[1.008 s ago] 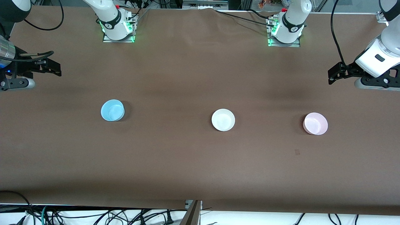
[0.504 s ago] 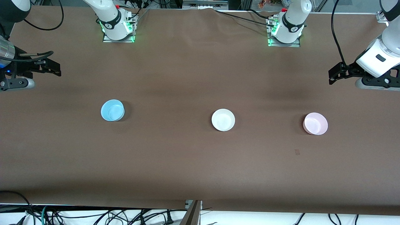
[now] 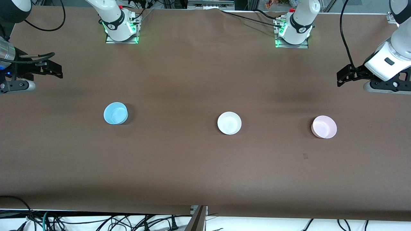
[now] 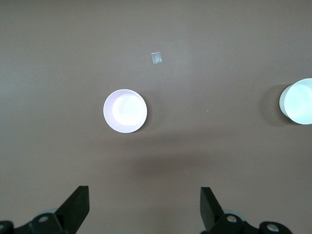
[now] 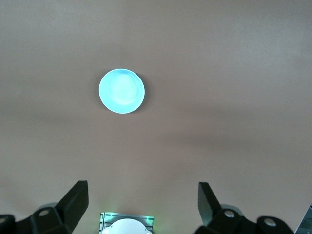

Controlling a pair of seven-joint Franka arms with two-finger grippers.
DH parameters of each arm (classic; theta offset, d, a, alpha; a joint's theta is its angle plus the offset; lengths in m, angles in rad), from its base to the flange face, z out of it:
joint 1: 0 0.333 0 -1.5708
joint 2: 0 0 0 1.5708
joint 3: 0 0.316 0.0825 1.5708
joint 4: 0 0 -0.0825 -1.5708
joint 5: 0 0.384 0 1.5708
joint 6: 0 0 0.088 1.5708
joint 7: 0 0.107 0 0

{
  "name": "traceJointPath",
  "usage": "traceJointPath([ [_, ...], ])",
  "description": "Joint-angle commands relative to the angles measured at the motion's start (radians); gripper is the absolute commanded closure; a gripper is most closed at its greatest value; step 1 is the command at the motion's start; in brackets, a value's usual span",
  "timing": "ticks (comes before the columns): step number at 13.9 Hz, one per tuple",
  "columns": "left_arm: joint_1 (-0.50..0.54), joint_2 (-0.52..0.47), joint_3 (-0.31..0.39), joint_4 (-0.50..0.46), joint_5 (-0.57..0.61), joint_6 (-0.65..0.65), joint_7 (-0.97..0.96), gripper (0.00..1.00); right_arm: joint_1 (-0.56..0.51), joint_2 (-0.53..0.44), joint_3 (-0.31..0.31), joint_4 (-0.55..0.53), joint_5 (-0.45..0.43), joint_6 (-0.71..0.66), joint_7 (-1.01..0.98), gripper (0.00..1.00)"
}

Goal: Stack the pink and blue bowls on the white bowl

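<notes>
Three bowls sit apart in a row on the brown table. The light blue bowl (image 3: 115, 113) is toward the right arm's end, the white bowl (image 3: 229, 123) is in the middle, and the pale pink bowl (image 3: 324, 126) is toward the left arm's end. My left gripper (image 3: 343, 77) is open and empty, up over bare table at its end; in its wrist view (image 4: 145, 204) the pink bowl (image 4: 125, 110) and the edge of the white bowl (image 4: 298, 101) show. My right gripper (image 3: 53, 69) is open and empty over bare table at its end; in its wrist view (image 5: 143, 202) the blue bowl (image 5: 121, 90) shows.
A small scrap of clear tape (image 3: 305, 156) lies on the table nearer the front camera than the pink bowl; it also shows in the left wrist view (image 4: 156, 57). The arm bases (image 3: 121, 30) (image 3: 292, 35) stand along the table's back edge. Cables hang at the front edge.
The left arm's wrist has shifted very slightly. The bowls and the right arm have not moved.
</notes>
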Motion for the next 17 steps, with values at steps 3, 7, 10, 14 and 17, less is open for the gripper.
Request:
traceJointPath([
  [3, 0.016, 0.046, 0.007, 0.028, -0.004, -0.019, 0.015, 0.00, -0.010, 0.011, 0.002, 0.029, 0.019, -0.008, -0.016, 0.01],
  [7, 0.104, 0.175, 0.007, 0.109, -0.014, -0.017, 0.067, 0.00, -0.010, 0.011, 0.004, 0.029, 0.019, -0.008, -0.016, 0.01],
  [10, 0.150, 0.307, 0.007, 0.155, -0.004, -0.008, 0.094, 0.00, -0.010, 0.011, 0.002, 0.029, 0.019, -0.008, -0.016, 0.01],
  [14, 0.187, 0.468, 0.007, 0.183, -0.002, 0.130, 0.142, 0.00, -0.010, 0.011, 0.002, 0.029, 0.020, -0.008, -0.014, 0.01],
  [17, 0.226, 0.562, 0.007, 0.177, -0.001, 0.252, 0.203, 0.00, -0.010, 0.011, 0.004, 0.027, 0.019, -0.008, -0.014, 0.01],
])
